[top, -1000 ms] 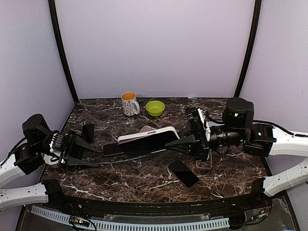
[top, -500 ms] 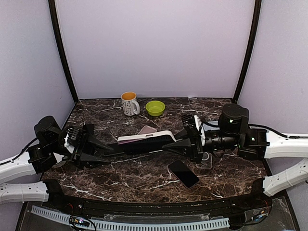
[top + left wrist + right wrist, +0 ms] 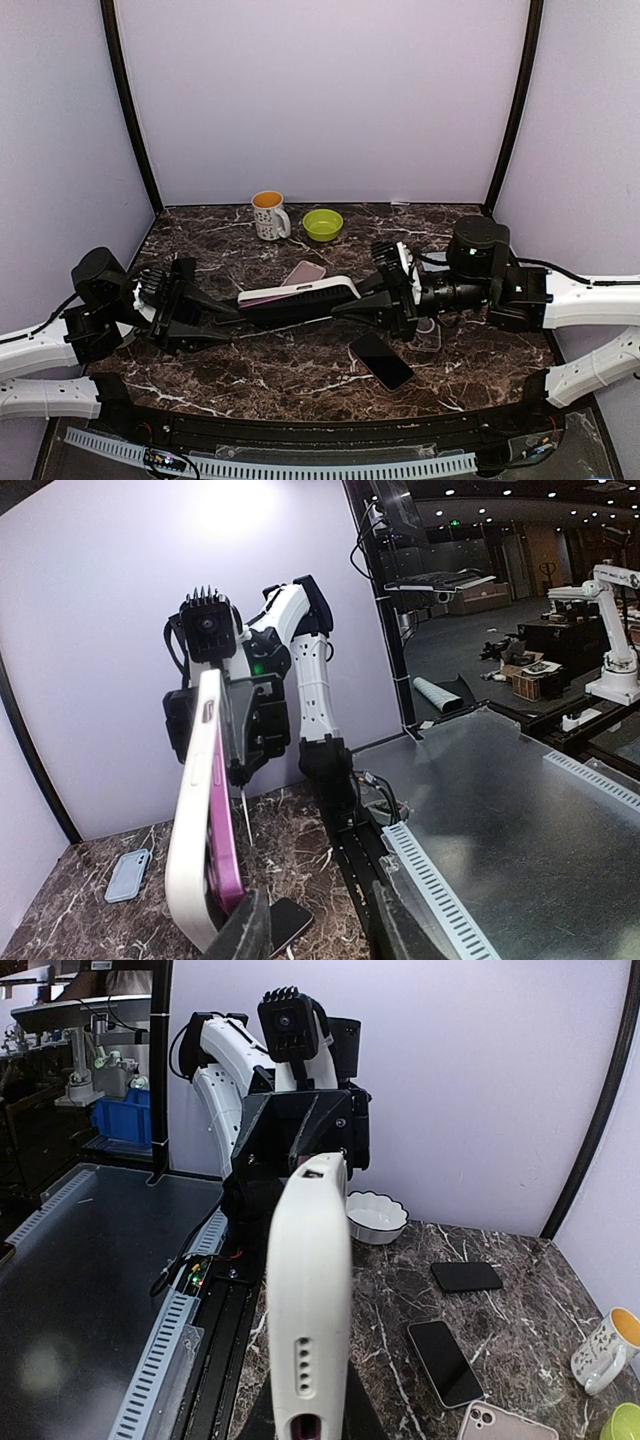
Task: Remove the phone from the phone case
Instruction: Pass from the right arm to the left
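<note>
A white phone case [image 3: 305,290] with a purple phone [image 3: 229,832] in it hangs on edge above the table between both arms. My right gripper [image 3: 350,303] is shut on the case's right end; in the right wrist view the case [image 3: 310,1300] fills the middle and hides the fingertips. My left gripper [image 3: 222,320] is at the case's left end with its jaws apart. In the left wrist view the case [image 3: 192,810] stands just left of the left finger [image 3: 250,932], seemingly touching it. Nothing sits between the fingers.
A black phone [image 3: 380,361] lies on the marble in front of the right gripper, with a clear case [image 3: 428,336] beside it. A pink case [image 3: 304,271] lies behind the held one. A mug [image 3: 268,214] and a green bowl [image 3: 322,224] stand at the back.
Both arms have moved inward, the left to the right and the right to the left. The held phone case has shifted left and sunk a little lower.
</note>
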### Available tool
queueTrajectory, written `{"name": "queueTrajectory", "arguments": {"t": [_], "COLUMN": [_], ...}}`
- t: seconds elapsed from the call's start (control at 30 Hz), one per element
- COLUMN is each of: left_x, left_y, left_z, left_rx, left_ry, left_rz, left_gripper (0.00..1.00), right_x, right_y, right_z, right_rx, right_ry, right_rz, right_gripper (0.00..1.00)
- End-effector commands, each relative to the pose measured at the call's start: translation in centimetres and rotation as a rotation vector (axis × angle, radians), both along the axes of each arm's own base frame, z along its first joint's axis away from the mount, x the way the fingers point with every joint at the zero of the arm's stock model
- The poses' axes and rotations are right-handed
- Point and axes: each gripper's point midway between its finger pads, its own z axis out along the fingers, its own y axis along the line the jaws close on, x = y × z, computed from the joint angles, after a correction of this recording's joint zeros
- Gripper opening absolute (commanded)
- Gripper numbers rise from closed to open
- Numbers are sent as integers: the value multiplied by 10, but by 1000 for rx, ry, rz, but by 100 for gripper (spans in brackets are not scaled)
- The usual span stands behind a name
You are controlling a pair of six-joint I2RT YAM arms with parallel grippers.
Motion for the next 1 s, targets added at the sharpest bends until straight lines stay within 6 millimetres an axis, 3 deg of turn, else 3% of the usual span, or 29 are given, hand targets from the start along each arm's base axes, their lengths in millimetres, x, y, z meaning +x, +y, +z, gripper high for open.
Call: {"name": "queueTrajectory", "arguments": {"t": [0.0, 0.97], "left_x": [2, 3], "left_y": [1, 0], "left_z": [4, 0], "left_rx": [-37, -18], "left_ry": [-10, -8], "left_rz": [23, 32], "left_gripper": [37, 36], "right_x": [-4, -9], "right_y": [0, 5], "right_z": [52, 54], "right_rx": [155, 155], "right_ry": [-55, -32], "right_rz": [32, 78], "right_gripper": [0, 0]}}
